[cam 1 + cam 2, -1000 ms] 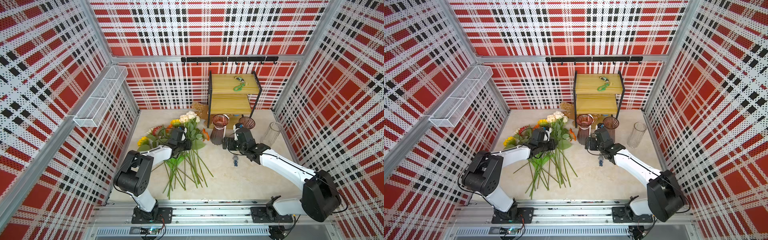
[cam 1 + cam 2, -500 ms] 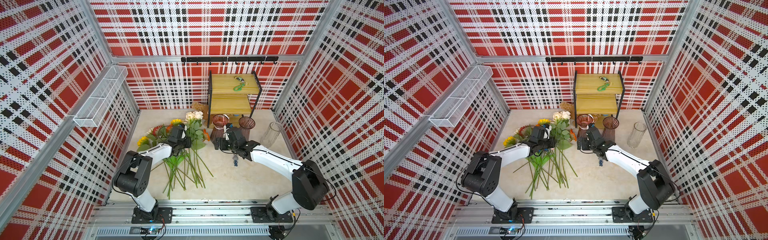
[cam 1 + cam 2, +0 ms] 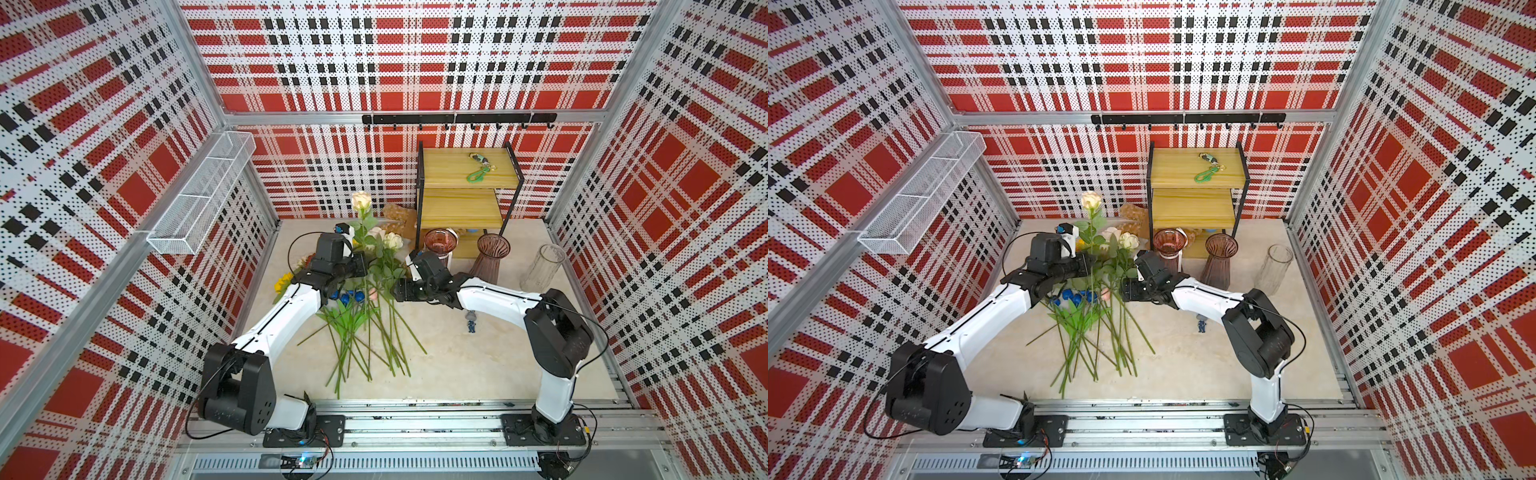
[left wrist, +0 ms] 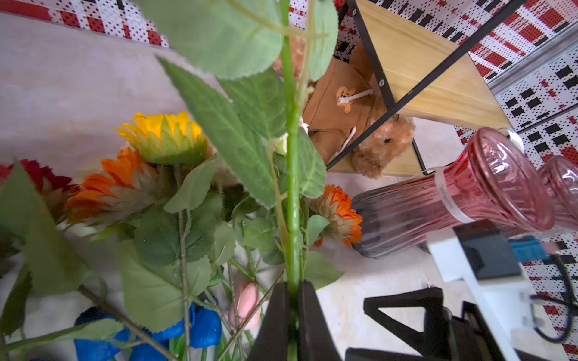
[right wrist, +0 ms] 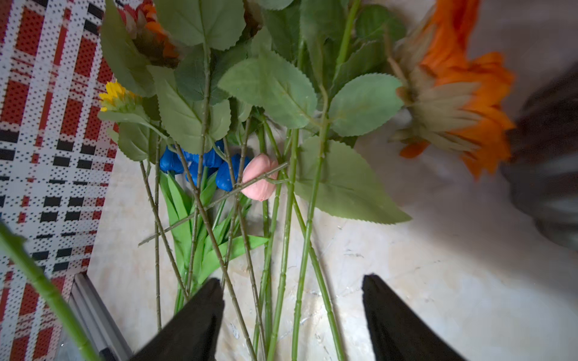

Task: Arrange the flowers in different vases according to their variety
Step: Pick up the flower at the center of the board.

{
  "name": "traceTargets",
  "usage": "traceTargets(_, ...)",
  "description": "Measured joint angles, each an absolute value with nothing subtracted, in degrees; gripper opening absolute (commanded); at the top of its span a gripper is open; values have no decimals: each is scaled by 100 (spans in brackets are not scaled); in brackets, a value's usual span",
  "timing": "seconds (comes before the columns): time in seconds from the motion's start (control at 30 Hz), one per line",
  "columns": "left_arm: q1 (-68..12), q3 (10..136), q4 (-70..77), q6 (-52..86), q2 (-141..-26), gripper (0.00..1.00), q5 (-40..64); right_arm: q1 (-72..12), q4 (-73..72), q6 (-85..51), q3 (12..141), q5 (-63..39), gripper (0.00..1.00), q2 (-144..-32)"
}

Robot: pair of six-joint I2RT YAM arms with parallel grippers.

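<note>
My left gripper (image 4: 292, 287) is shut on the green stem of a cream rose (image 3: 361, 200), which stands upright above the heap; the gripper shows in both top views (image 3: 365, 266) (image 3: 1089, 266). The other flowers (image 3: 365, 332) lie in a heap on the table: blue tulips (image 5: 200, 162), a pink tulip (image 5: 259, 176), orange sunflowers (image 4: 119, 184) and a yellow one (image 4: 165, 137). My right gripper (image 5: 292, 283) is open low over several stems, its fingers astride them. Two ribbed purple-brown vases (image 3: 440, 245) (image 3: 491, 257) and a clear vase (image 3: 542, 268) stand empty behind my right arm.
A wooden three-tier shelf (image 3: 461, 195) with a green key strap (image 3: 478, 170) stands at the back, with a plush bear (image 4: 381, 147) under it. A white wire basket (image 3: 203, 203) hangs on the left wall. A small figure (image 3: 471, 323) lies by my right arm.
My left gripper has raised the rose, so its head now stands well above the heap. My right gripper has swung left from the vases to the stems and its jaws have narrowed.
</note>
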State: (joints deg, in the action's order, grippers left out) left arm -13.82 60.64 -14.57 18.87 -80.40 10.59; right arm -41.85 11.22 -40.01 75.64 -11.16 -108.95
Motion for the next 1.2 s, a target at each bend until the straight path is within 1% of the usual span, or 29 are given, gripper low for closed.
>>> traceTargets(0.1, -1160, 6034, -1634, 1879, -7817, 0, 1092, -4206, 1072, -4141, 7712, -1363, 63, -11166)
traceTargets(0.2, -980, 5990, -1715, 1868, -7566, 0, 1127, -4217, 1063, -4272, 7817, -1490, 55, -11382)
traceTargets(0.3, -864, 5892, -1752, 1835, -7367, 0, 1175, -4226, 1092, -4353, 7924, -1522, 40, -11524)
traceTargets(0.33, -834, 5852, -1758, 1820, -7330, 0, 1186, -4226, 1090, -4370, 7940, -1531, 38, -11539)
traceTargets(0.57, -670, 5527, -1905, 1765, -7227, 0, 1282, -4276, 1098, -4425, 8138, -1590, 39, -11563)
traceTargets(0.97, -565, 5433, -1942, 1752, -7043, 0, 1339, -4340, 1194, -4471, 8298, -1686, 39, -11981)
traceTargets(1.07, -561, 5391, -1944, 1750, -7039, 0, 1341, -4340, 1219, -4471, 8298, -1686, 38, -12046)
traceTargets(1.2, -558, 5356, -1951, 1752, -7022, 0, 1341, -4340, 1214, -4475, 8298, -1693, 34, -12132)
